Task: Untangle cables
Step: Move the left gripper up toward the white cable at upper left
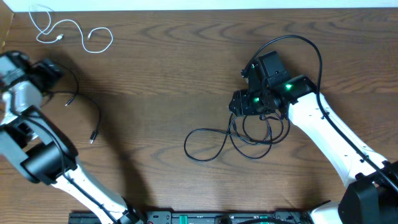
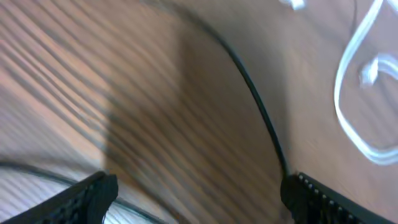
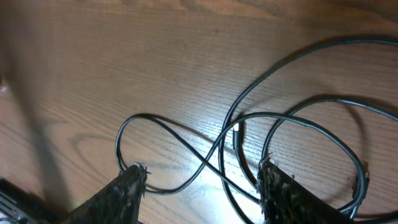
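Left wrist view shows the left gripper (image 2: 200,182) with its fingers spread wide and nothing between them but wood and a black cable lying across it. A short black cable (image 2: 252,93) lies on the table (image 1: 186,62) and runs in a curve down to the tip of the finger at the frame's right; the blur does not show whether it touches. Just beyond that finger, the white cable (image 2: 337,93) loops across the wood.

From overhead, this arm is at the table's left edge. The short black cable lies loose beside it, and the white cable lies near the far left corner, apart from the black ones.

The right gripper (image 3: 200,169) hangs low over the table right of centre, its fingers apart and clamped on nothing. The long black cable (image 3: 165,122) lies under and around it in several crossing loops. One strand passes between the fingers and another lies on the table below the fingertip at the frame's left. One plug end rests inside the coil.
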Controlling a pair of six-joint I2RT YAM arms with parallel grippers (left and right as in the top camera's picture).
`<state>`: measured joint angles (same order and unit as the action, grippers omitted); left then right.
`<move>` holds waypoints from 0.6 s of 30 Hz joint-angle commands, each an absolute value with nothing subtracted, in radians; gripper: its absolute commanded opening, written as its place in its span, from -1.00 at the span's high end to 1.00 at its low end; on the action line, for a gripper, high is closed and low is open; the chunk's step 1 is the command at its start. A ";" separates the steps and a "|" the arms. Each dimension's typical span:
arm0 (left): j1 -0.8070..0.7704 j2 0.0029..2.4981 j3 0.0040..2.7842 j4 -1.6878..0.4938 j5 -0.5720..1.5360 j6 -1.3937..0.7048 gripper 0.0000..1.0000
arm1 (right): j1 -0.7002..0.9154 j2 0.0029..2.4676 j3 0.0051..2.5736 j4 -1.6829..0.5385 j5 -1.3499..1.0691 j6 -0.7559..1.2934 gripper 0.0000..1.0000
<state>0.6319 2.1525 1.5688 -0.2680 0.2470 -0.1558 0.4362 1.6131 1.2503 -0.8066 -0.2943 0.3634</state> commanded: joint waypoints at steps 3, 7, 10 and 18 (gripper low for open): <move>0.570 2.138 1.571 -0.417 0.147 -0.146 -0.79 | 0.442 1.622 1.253 -0.810 -0.290 0.331 -0.08; 0.547 2.138 1.553 -0.437 0.104 -0.116 -0.80 | 0.442 1.622 1.254 -0.807 -0.290 0.316 -0.07; 0.537 2.138 1.539 -0.437 0.104 -0.069 -0.80 | 0.442 1.622 1.253 -0.807 -0.290 0.308 -0.06; 0.526 2.138 1.507 -0.382 0.104 0.032 -0.40 | 0.442 1.622 1.254 -0.804 -0.290 0.305 -0.06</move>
